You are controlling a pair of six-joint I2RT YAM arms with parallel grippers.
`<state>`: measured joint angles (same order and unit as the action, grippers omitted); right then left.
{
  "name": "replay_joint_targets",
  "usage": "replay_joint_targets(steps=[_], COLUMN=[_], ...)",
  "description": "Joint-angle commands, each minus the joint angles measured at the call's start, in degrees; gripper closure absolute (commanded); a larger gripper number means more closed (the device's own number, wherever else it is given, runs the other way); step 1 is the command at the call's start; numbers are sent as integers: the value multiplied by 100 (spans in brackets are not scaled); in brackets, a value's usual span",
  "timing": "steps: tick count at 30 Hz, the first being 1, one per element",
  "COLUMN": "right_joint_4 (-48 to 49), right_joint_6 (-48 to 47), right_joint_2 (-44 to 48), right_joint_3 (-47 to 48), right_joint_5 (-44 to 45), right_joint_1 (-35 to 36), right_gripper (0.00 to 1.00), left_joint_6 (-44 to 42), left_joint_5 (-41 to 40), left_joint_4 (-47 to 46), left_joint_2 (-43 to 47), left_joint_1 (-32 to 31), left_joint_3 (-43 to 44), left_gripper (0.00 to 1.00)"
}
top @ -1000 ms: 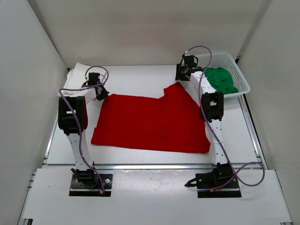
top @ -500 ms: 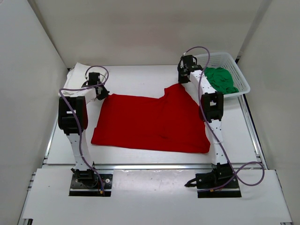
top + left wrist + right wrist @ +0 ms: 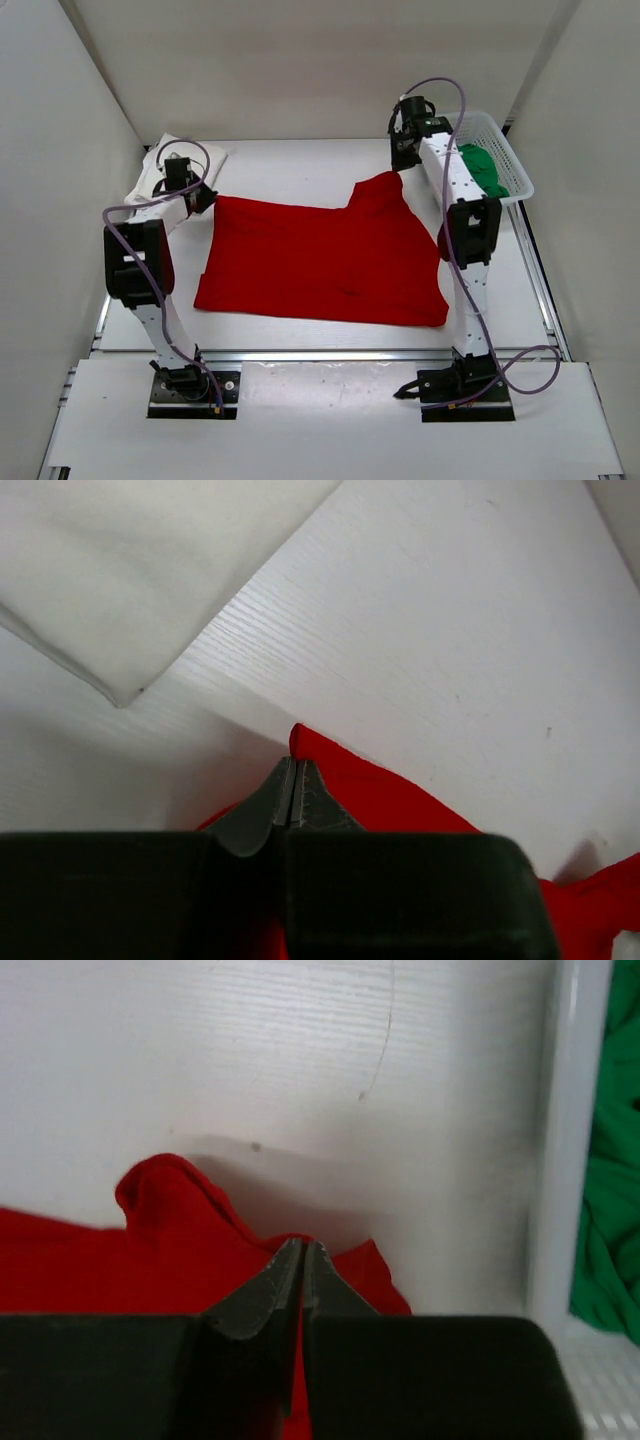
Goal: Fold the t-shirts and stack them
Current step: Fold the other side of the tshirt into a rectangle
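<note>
White arms (image 3: 160, 312), black joints (image 3: 133, 268), looping purple cables (image 3: 436, 81), black base plates (image 3: 190, 394).

No text, label, brand, number or sign can be read in any of the views.

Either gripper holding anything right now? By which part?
Both are shut on the red t-shirt: the left gripper pinches its far-left corner, the right gripper its far-right corner.
</note>
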<state>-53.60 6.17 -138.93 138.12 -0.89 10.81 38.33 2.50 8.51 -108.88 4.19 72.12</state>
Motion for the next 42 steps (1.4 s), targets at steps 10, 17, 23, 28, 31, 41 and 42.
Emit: replay_joint_targets(steps=[10, 17, 23, 28, 31, 41, 42], right_joint_4=[1729, 2468, 2846, 2899, 2944, 3391, 3331], right_joint_6=[296, 691, 991, 1227, 1421, 2414, 2458], right_joint_2=[3800, 5357, 6474, 7274, 7959, 9067, 9155], right_joint_3=[-5248, -7174, -8352, -9188, -9602, -11482, -11605], right_joint_5=[71, 326, 317, 370, 413, 194, 264], right_joint_1=[97, 71, 9, -44, 9, 404, 413], right_gripper=[100, 100, 100, 100, 100, 94, 92], left_joint_6=[342, 395, 491, 457, 605, 1307, 1396], left_joint_5=[610, 839, 1251, 1419, 1647, 2298, 2386], left_joint_4=[-579, -737, -966, -851, -1018, -1518, -1563], left_joint_2=[1368, 1949, 2485, 2749, 3056, 3162, 3276], left_joint_1=[135, 390, 793, 882, 1048, 1593, 1707], left_joint_3=[-1163, -1858, -2518, -2720, -3203, -4355, -4425], left_gripper=[100, 100, 100, 100, 100, 71, 63])
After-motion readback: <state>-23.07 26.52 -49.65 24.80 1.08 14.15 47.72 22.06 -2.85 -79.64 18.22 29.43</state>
